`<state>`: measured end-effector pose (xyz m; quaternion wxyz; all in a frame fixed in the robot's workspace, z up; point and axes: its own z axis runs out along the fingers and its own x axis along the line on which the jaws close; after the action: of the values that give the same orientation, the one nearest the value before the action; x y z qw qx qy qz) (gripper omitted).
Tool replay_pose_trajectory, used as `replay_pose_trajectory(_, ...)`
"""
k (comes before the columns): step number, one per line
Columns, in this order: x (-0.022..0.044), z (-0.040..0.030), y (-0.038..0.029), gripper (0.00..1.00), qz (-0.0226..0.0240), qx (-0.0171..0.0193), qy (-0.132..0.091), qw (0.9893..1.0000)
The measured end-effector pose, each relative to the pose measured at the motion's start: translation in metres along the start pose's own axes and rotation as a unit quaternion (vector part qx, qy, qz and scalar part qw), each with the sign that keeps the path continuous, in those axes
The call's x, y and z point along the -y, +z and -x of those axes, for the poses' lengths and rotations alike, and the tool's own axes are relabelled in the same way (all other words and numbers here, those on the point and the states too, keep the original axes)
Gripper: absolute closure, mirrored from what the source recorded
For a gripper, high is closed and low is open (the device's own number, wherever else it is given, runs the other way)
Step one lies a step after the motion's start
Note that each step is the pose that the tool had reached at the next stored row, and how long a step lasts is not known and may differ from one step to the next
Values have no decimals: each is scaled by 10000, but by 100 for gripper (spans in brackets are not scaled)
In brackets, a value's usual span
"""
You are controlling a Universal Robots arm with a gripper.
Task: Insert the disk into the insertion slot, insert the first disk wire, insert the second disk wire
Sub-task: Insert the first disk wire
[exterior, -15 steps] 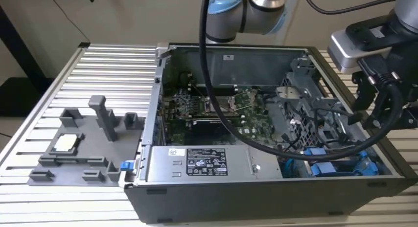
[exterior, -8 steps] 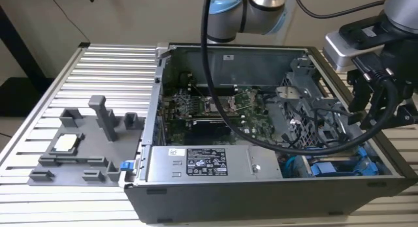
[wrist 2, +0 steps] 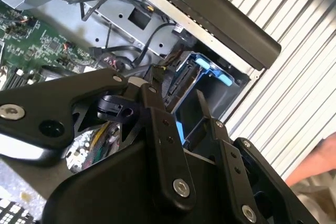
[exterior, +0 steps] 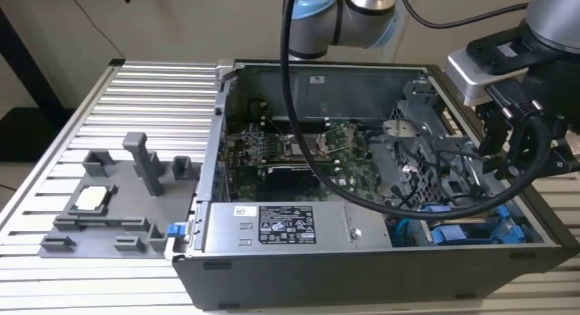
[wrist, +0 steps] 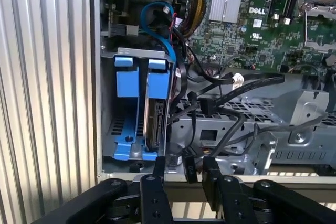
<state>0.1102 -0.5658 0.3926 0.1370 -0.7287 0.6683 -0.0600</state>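
Disk (wrist: 156, 121) seated in insertion slot (wrist: 118, 125), tool (wrist: 185, 164) near

Black cables (wrist: 252, 83) crowd the insertion slot (wrist: 121, 129) beside the disk (wrist: 155, 124).

A robot lab workbench: an opened computer case (exterior: 363, 271) sits on a slotted aluminium table (exterior: 149, 91)
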Motion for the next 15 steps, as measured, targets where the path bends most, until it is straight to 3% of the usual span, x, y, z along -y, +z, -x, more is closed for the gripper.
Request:
replay_pose_trajectory(3,-2,12,7,58,-54,-9,-12,10000)
replay_pose_trajectory(5,-3,34,20,58,-96,-39,-25,9999)
replay_pose_trajectory(10,-8,77,42,58,-91,-169,-65,9998)
replay_pose_trajectory(15,-17,78,43,58,-80,-265,-92,9996)
